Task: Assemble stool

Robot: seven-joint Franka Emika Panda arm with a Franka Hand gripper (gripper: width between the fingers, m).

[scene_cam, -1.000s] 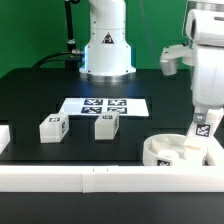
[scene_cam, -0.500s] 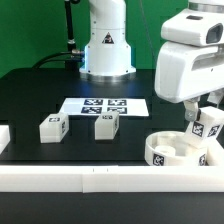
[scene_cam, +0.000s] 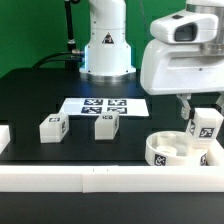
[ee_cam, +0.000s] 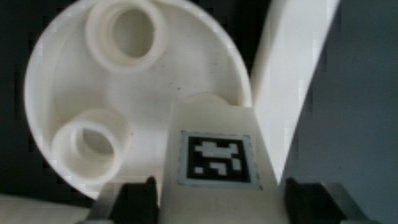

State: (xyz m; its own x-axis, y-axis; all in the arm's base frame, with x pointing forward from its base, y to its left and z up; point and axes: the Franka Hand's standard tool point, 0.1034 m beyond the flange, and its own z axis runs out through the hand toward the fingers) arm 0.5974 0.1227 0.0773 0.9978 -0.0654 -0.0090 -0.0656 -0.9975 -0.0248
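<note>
The round white seat (scene_cam: pixel 172 151) lies at the exterior view's right, close behind the front rail. In the wrist view the seat (ee_cam: pixel 111 95) shows two round holes. My gripper (scene_cam: pixel 203 122) is shut on one white tagged leg (scene_cam: pixel 208 126) and holds it upright over the seat's right part. The leg's lower end is at the seat; I cannot tell whether it sits in a hole. In the wrist view the leg (ee_cam: pixel 221 150) fills the gap between my dark fingers (ee_cam: pixel 135 203). Two more tagged legs (scene_cam: pixel 52 128) (scene_cam: pixel 107 124) lie on the black table.
The marker board (scene_cam: pixel 105 105) lies at the table's middle back. A white border rail (scene_cam: pixel 90 178) runs along the front and shows in the wrist view (ee_cam: pixel 294 60) beside the seat. The arm's white base (scene_cam: pixel 107 45) stands at the back.
The hand has turned and its white body has swung toward the exterior view's left. The leg stays in the grip over the seat's right part, shifted slightly.
</note>
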